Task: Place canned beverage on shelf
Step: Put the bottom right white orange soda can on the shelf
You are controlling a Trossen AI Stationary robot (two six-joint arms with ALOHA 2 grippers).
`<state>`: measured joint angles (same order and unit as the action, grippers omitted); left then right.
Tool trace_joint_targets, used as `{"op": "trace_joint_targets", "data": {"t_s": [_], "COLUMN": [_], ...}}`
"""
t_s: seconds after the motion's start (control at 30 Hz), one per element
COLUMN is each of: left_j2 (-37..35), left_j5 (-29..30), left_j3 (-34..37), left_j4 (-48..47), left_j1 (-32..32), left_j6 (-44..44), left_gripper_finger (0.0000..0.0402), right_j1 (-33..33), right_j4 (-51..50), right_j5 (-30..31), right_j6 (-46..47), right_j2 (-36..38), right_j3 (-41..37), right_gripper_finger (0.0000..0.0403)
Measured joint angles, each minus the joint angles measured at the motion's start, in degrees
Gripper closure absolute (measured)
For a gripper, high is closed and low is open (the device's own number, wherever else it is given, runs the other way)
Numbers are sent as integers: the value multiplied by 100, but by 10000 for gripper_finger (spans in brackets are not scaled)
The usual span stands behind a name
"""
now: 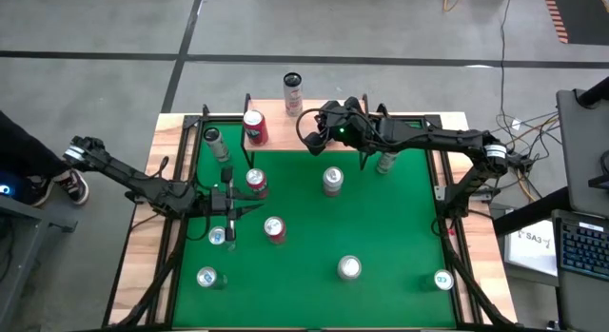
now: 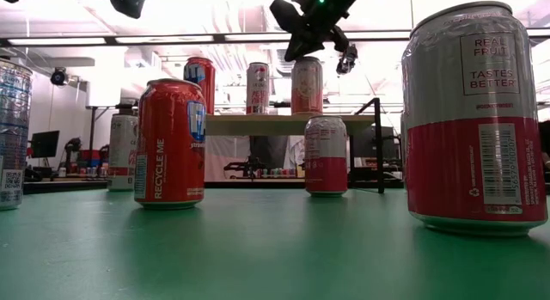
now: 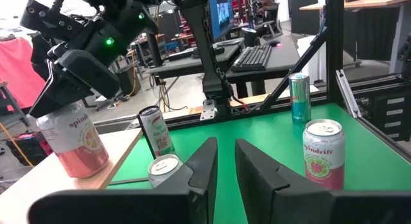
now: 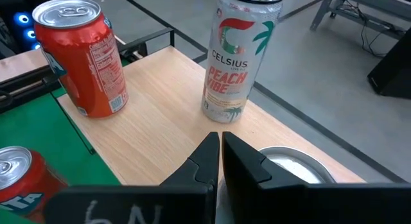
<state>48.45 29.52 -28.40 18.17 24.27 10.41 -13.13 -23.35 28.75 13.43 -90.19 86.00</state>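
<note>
The shelf (image 1: 276,111) stands at the table's far edge. Upright on its wood top (image 4: 160,115) are a red can (image 4: 80,57), a tall Celsius can (image 4: 234,57) and a pink Spindrift can (image 3: 72,147). My right gripper (image 4: 219,144) is shut and sits just over the Spindrift can's top (image 4: 292,165), slanting down toward the far edge. In the high view it hides that can. My left gripper (image 3: 226,147) hangs level over the table's left part (image 1: 238,208). Only a narrow gap parts its fingers, and nothing is between them. My right gripper's shut fingers (image 2: 301,52) stand at the top rim of the Spindrift can (image 2: 307,87), coming from above at a slant. The gripper's own body hides the place, so I cannot tell whether they touch it. The can stands upright on the shelf.
Several cans stand scattered on the green table, among them a silver-topped one (image 1: 332,181), red ones (image 1: 274,229) (image 1: 257,183) and one just past my left fingers (image 3: 166,169). Black frame posts (image 1: 440,194) run along the table's sides.
</note>
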Motion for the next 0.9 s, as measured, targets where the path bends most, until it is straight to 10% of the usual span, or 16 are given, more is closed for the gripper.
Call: {"op": "trace_joint_targets", "data": {"t_s": [0.9], "left_j2": [0], "left_j5": [2], "left_j3": [2], "left_j4": [-42], "left_j1": [0], "left_j6": [238], "left_gripper_finger": [364], "right_j1": [286], "right_j4": [-1299], "right_j5": [-929], "right_j6": [704], "right_j2": [707], "right_j3": [-71], "right_gripper_finger": [390]}}
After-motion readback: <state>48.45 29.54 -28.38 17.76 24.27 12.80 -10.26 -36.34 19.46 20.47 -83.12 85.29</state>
